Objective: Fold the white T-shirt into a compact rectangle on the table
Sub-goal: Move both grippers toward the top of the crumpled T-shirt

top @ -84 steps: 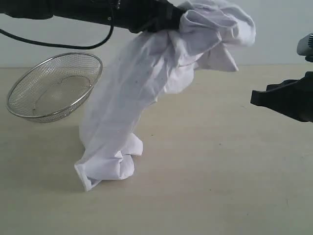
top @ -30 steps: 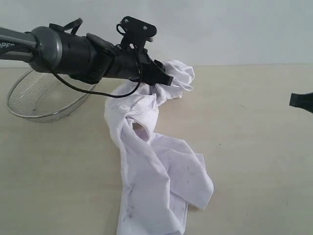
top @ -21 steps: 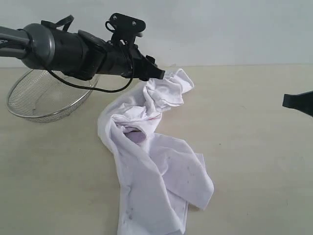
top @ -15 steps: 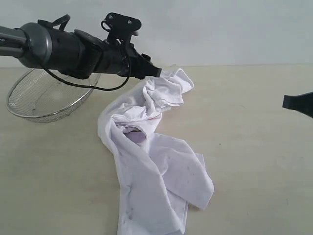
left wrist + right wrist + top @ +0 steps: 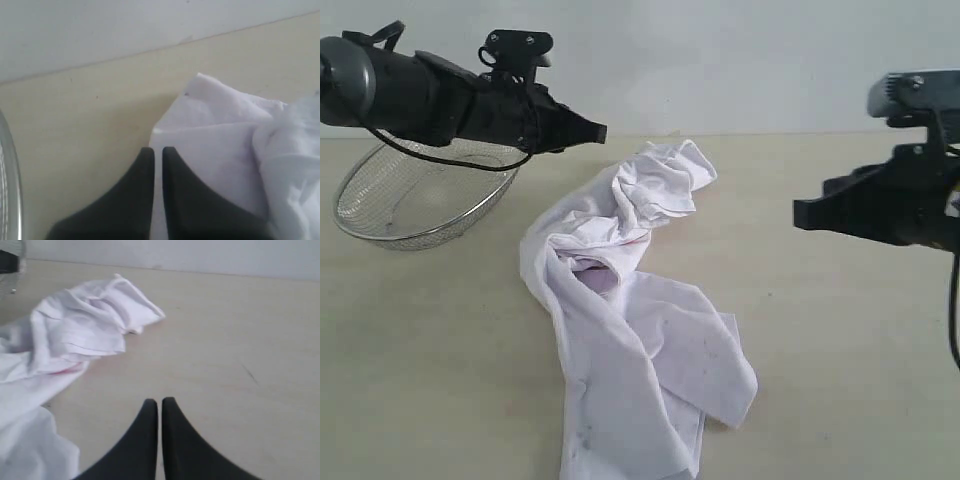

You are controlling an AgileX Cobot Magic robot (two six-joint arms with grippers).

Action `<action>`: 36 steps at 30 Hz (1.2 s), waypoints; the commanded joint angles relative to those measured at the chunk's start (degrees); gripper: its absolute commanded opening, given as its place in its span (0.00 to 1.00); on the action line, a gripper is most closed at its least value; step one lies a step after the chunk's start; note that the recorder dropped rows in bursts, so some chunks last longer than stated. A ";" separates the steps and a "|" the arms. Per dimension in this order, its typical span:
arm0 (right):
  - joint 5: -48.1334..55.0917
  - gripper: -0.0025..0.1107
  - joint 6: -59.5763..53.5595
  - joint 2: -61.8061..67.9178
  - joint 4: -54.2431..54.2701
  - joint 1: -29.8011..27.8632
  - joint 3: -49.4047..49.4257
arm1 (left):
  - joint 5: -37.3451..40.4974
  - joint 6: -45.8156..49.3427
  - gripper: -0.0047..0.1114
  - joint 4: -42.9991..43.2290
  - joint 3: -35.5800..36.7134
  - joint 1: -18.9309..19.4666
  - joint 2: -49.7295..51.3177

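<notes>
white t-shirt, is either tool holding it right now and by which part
Nothing is held. The left tool and right tool are both shut and empty, clear of the white T-shirt, which lies crumpled on the table.

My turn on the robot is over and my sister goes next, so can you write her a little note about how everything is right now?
Left pincer: shut, empty, in the air between the wire basket and the shirt's far end.
Right pincer: shut, empty, off to the right of the shirt in the exterior view.
White T-shirt: crumpled in a long twisted heap on the table, nothing holding it.
Done: no fold yet.
Left: spread it flat, then fold it into a compact rectangle.
</notes>
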 commanded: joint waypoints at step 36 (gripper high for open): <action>27.02 0.02 -5.41 33.52 1.50 -4.80 -39.18 | 23.12 -2.87 0.08 7.17 -0.25 4.79 -4.37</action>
